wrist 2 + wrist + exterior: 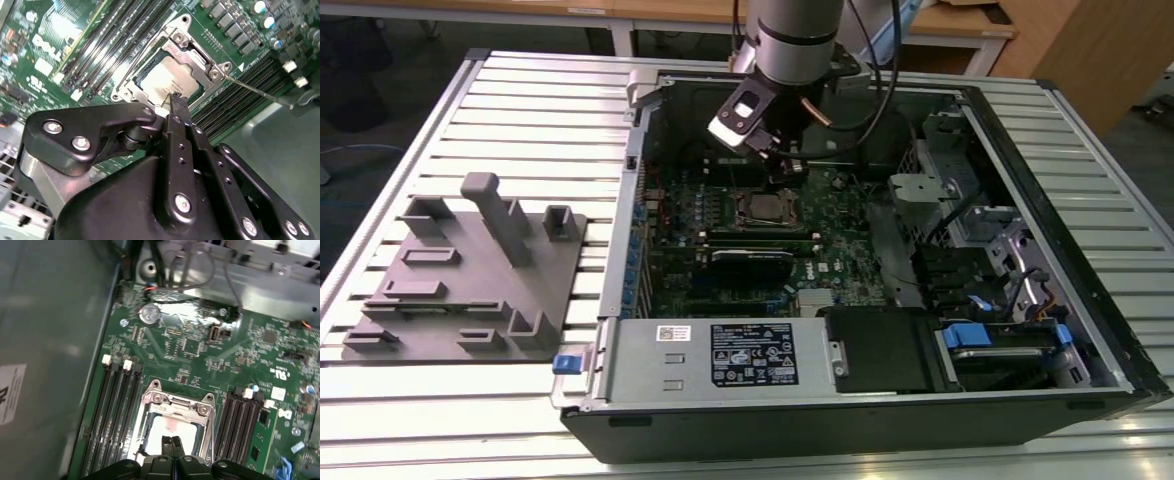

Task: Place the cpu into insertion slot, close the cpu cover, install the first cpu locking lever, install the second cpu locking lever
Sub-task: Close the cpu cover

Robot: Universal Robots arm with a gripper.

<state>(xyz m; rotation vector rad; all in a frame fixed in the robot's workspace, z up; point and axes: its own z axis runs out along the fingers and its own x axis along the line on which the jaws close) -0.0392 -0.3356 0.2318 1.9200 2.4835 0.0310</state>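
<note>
The cpu (165, 80) lies in the motherboard's socket, its pale silvery top showing through the square opening of the cpu cover (196, 56), which lies flat over it. In the first wrist view the cpu (167, 429) and the cpu cover (176, 401) sit just beyond my fingertips. My gripper (176, 98) is shut with nothing between its fingers, and its tips hover over the chip's edge. A thin metal locking lever (257, 91) sticks out sideways from the socket's corner, away from the frame. In the exterior view my gripper (782, 168) hangs above the socket (761, 208).
The open computer case (1067, 140) walls in the motherboard on all sides. Memory slots (115, 405) run along both sides of the socket. A power supply box (720, 355) and drive bays (987, 340) fill the near end. A grey fixture block (467, 270) stands on the table at the exterior view's left.
</note>
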